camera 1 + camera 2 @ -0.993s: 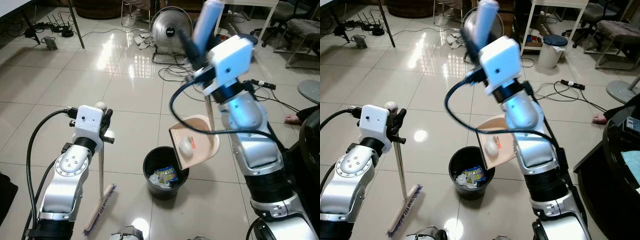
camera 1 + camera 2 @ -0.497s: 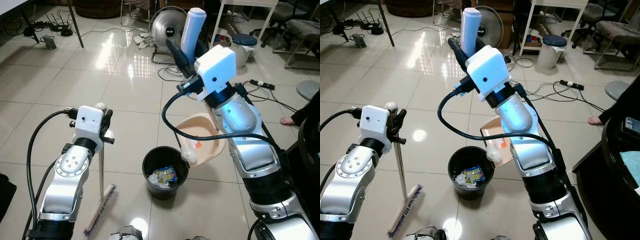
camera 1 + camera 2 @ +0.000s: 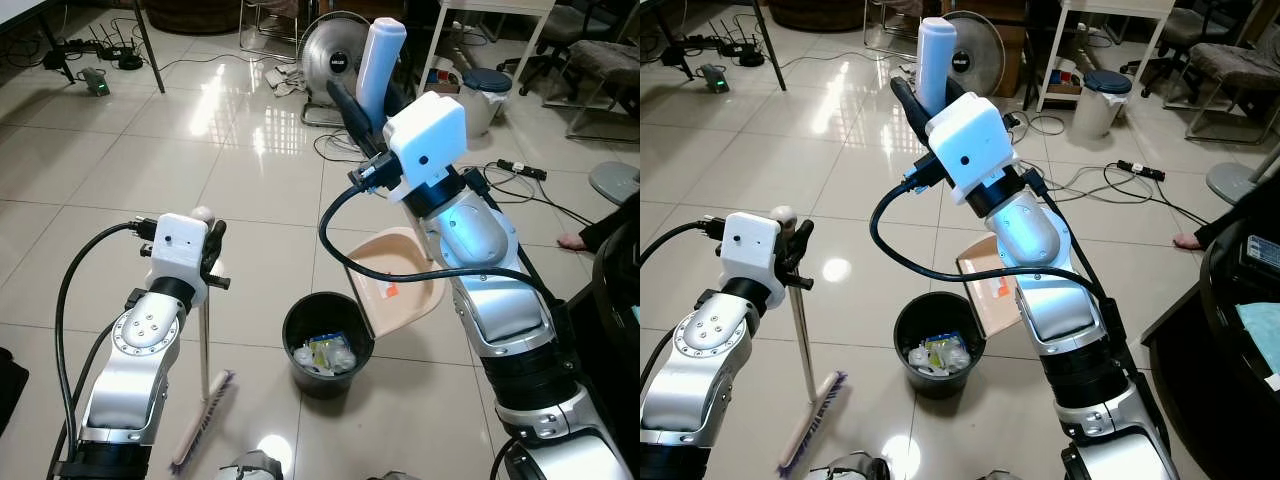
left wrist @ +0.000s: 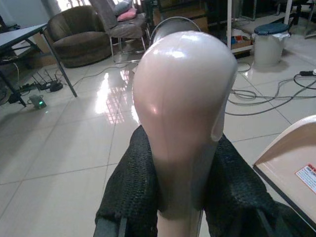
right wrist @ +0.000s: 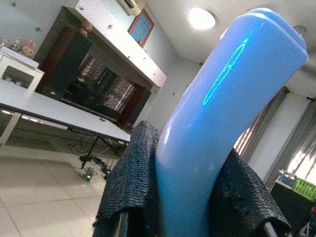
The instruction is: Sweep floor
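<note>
Tipping the dustpan (image 3: 395, 290) over the black bin (image 3: 327, 343)

Right gripper (image 3: 362, 100) clamped on the pale blue dustpan handle (image 3: 378, 55), raised high; left gripper (image 3: 208, 245) closed around the broom (image 3: 203, 362), parked upright just left of the bin, bristles on the tiled floor (image 3: 250, 170). Best to keep the pan's lip over the rim and tilt steeply, probably with a small shake. Pan bare apart from a sticker; bin holding wrappers and crumpled white paper
</note>
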Controlling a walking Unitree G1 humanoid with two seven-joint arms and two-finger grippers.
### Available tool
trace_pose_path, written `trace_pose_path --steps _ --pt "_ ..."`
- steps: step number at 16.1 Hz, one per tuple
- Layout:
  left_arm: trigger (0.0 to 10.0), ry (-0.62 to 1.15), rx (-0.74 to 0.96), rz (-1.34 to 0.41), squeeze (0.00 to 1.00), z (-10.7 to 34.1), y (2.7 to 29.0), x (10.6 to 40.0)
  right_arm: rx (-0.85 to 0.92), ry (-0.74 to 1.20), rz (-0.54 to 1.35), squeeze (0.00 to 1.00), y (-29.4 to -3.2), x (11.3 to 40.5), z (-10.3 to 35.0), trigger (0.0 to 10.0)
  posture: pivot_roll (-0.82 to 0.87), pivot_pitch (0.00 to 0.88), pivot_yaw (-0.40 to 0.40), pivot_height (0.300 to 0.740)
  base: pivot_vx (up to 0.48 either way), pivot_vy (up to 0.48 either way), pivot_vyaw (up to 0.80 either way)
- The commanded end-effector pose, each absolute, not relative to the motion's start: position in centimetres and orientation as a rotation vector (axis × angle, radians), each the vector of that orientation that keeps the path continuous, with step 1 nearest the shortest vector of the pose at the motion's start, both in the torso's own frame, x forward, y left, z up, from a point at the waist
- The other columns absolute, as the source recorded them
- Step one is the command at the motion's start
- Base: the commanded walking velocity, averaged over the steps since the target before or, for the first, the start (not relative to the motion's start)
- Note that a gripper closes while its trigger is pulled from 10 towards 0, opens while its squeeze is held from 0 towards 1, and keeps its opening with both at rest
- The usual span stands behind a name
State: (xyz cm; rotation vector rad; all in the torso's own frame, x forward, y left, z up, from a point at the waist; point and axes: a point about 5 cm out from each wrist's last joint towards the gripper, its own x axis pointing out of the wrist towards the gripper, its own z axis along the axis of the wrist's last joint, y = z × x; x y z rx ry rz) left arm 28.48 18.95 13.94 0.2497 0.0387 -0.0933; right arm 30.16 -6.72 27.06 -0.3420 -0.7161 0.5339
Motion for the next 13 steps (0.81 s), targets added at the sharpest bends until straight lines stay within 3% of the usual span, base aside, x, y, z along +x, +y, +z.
trace_pose_path --steps 1,4,7,13 --pt "10.0 0.014 0.269 -0.09 0.0 14.5 18.7 28.3 -0.345 -0.758 0.52 0.0 -6.9 30.0 28.0 10.0 0.06 0.063 -0.032 0.74 0.0 0.0 0.0" --pt "10.0 -0.02 0.276 -0.095 0.0 15.6 18.7 28.7 -0.013 -0.75 0.338 0.0 -9.4 30.6 31.2 10.0 0.07 0.064 -0.026 0.74 0.0 0.0 0.0" --pt "10.0 -0.036 0.279 -0.092 0.0 16.5 19.0 28.9 0.11 -0.817 0.23 0.0 -10.6 30.2 33.8 10.0 0.08 0.064 -0.025 0.74 0.0 0.0 0.0" --pt "10.0 -0.034 0.312 -0.078 0.0 18.1 19.6 29.0 0.221 -0.735 0.258 0.0 -9.2 29.9 32.8 10.0 0.1 0.064 -0.036 0.74 0.0 0.0 0.8"
